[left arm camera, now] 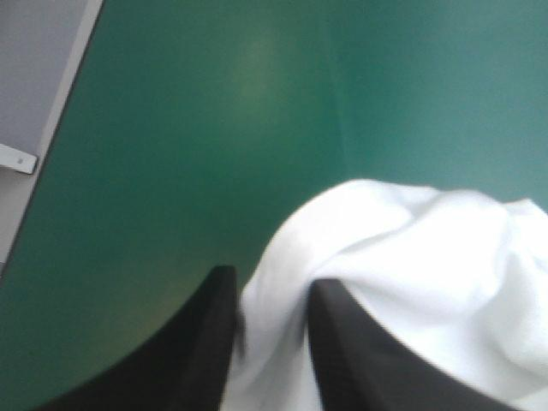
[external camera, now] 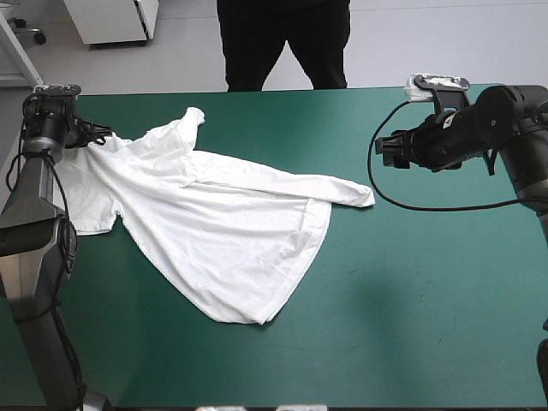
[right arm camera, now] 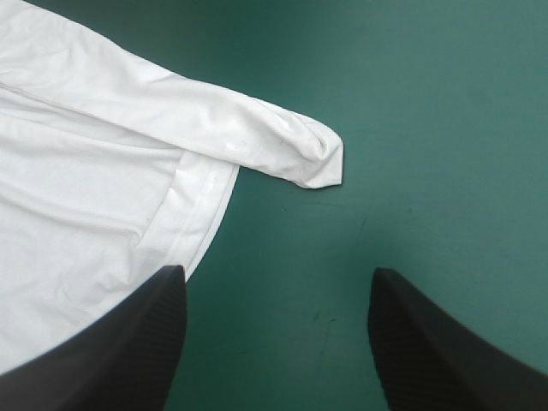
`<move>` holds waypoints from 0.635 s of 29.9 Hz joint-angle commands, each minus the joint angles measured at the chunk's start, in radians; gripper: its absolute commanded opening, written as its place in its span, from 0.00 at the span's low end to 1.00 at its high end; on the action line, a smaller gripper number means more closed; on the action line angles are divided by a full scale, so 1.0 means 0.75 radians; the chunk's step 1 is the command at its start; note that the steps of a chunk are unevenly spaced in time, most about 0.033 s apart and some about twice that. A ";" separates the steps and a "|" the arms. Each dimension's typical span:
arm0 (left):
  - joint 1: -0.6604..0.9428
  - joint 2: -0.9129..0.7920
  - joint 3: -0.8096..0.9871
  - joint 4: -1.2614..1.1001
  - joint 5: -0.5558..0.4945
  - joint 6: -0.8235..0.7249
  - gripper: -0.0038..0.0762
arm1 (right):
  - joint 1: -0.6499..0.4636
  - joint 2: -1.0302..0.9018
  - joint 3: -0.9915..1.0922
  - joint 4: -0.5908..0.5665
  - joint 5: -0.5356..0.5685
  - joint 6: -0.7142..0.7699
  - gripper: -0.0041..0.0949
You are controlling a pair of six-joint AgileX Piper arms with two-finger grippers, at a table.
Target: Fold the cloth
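The white T-shirt (external camera: 214, 223) lies spread and rumpled across the left and middle of the teal-green table, one corner stretched out toward the right. My left gripper (external camera: 96, 134) is at the shirt's far left part, partly open and opening, with white cloth loose between its fingers (left arm camera: 201, 342). My right gripper (external camera: 390, 150) hovers open above the table to the right of the stretched corner (right arm camera: 321, 158); its fingers (right arm camera: 137, 334) stand wide apart with bare cover between them.
The right third of the table (external camera: 428, 300) is bare teal-green cover. The table's left edge (left arm camera: 60, 128) shows close beside the left gripper. A person stands beyond the far edge, not over the table.
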 commanded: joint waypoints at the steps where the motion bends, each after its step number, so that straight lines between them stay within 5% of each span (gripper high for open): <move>1: 0.000 -0.129 -0.049 -0.112 0.034 0.011 0.67 | -0.010 -0.050 -0.033 0.026 -0.031 -0.032 0.62; 3: 0.000 -0.167 -0.049 -0.172 0.166 0.011 0.83 | -0.010 -0.050 -0.033 0.026 -0.031 -0.045 0.62; 5: 0.000 -0.205 -0.049 -0.199 0.288 0.019 0.87 | -0.010 -0.050 -0.033 0.014 -0.031 -0.048 0.62; 10: 0.000 -0.339 -0.049 -0.319 0.556 0.102 0.80 | -0.010 -0.050 -0.033 -0.044 -0.026 -0.051 0.62; 19: -0.123 -0.691 0.185 -0.515 0.572 0.173 0.63 | -0.010 -0.050 -0.033 -0.106 -0.003 -0.051 0.62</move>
